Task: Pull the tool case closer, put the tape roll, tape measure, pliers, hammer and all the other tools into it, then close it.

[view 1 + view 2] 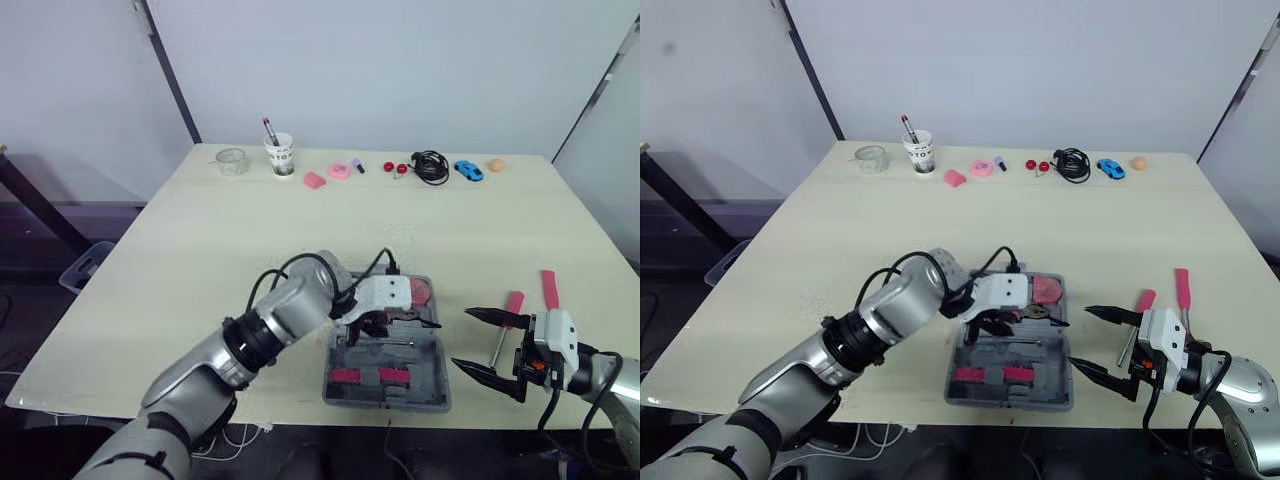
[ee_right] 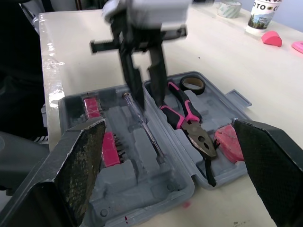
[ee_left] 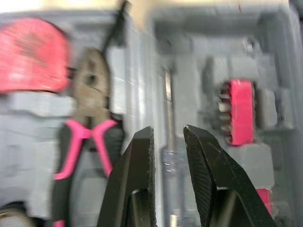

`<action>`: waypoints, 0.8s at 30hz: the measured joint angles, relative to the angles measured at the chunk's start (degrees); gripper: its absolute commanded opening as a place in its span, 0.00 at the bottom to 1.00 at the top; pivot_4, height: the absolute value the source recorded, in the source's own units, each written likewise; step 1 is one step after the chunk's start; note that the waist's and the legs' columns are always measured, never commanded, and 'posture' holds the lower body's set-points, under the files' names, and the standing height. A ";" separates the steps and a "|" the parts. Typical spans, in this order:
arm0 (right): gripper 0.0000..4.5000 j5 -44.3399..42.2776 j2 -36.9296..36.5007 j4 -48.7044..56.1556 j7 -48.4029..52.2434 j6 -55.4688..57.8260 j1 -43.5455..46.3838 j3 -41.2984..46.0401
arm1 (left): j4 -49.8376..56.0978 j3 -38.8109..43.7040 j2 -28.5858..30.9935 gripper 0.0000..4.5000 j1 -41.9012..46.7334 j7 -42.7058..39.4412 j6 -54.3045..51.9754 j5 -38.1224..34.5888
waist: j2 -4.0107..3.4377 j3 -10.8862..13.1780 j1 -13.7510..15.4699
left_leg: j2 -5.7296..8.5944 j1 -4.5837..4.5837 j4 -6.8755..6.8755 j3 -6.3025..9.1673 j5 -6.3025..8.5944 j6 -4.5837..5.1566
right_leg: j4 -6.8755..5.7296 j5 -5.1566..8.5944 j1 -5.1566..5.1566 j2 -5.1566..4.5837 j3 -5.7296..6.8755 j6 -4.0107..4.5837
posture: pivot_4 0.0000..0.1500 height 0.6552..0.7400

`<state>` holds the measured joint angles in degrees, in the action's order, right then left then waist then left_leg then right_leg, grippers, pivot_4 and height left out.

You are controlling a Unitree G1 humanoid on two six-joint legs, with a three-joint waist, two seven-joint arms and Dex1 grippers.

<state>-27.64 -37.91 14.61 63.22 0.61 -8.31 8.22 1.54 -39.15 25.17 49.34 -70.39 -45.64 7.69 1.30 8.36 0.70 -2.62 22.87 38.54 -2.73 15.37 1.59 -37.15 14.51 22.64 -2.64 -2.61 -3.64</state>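
**Head views.** The tool case [image 1: 437, 378] lies open and flat at the near edge of the table [image 1: 180, 250]. The left gripper [image 1: 378, 330] hangs directly over the case. The right gripper [image 1: 462, 338] sits just beside the case on its right, its fingers spread wide and holding nothing. Past that gripper, outside the case, lie a pink-handled tool with a metal shaft [image 1: 505, 322] and a second pink handle [image 1: 549, 288]. Well beyond the case, by the far edge, are a cup [image 1: 281, 155], a black cable [image 1: 431, 166] and a blue toy car [image 1: 467, 170].

**Left wrist view.** The left gripper's fingers [image 3: 135, 184] stand slightly apart, one on each side of a clear-handled screwdriver [image 3: 170, 163] lying in its slot in the case (whether they touch it cannot be told). In the case's other half lie the pliers [image 3: 90, 113] and the red tape measure [image 3: 28, 54]. A pink bit holder [image 3: 240, 111] sits on the screwdriver's side.

**Right wrist view.** The right gripper's broad fingers [image 2: 75, 165] frame the case. The tape roll [image 2: 192, 84] sits in the same half of the case as the pliers.
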 measured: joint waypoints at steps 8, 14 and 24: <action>1.00 -0.02 0.04 0.44 -1.28 0.63 0.23 -0.32 | -2.71 14.53 0.43 0.23 -4.32 -0.40 9.25 -10.71 | -0.03 -0.01 -0.02 | -0.01 -0.02 0.01 0.00 0.00 0.00 | -0.10 0.00 0.02 0.00 0.01 0.00 | 1.00 1.00; 1.00 -0.07 0.02 0.49 -1.30 0.84 0.62 -0.47 | -6.75 19.68 0.52 0.23 -10.47 -2.08 20.49 -16.48 | -0.03 -0.01 0.09 | -0.01 -0.02 0.08 -0.01 0.00 0.00 | -0.17 0.00 0.01 0.00 0.01 0.00 | 1.00 1.00; 1.00 -0.07 0.03 0.47 -1.50 0.78 0.70 -0.48 | -15.01 20.60 0.69 0.02 -15.30 -6.48 28.75 -19.00 | -0.03 -0.01 0.09 | 0.00 -0.06 0.14 -0.01 0.00 0.00 | -0.28 0.00 0.00 0.00 0.01 0.00 | 1.00 1.00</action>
<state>-27.71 -37.88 15.08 61.71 1.39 -7.60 7.74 -13.48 -18.55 25.86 34.04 -76.87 -16.89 -11.31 1.28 8.35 0.79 -2.62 22.82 38.68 -2.74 15.37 1.59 -37.43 14.51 22.64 -2.64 -2.60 -3.63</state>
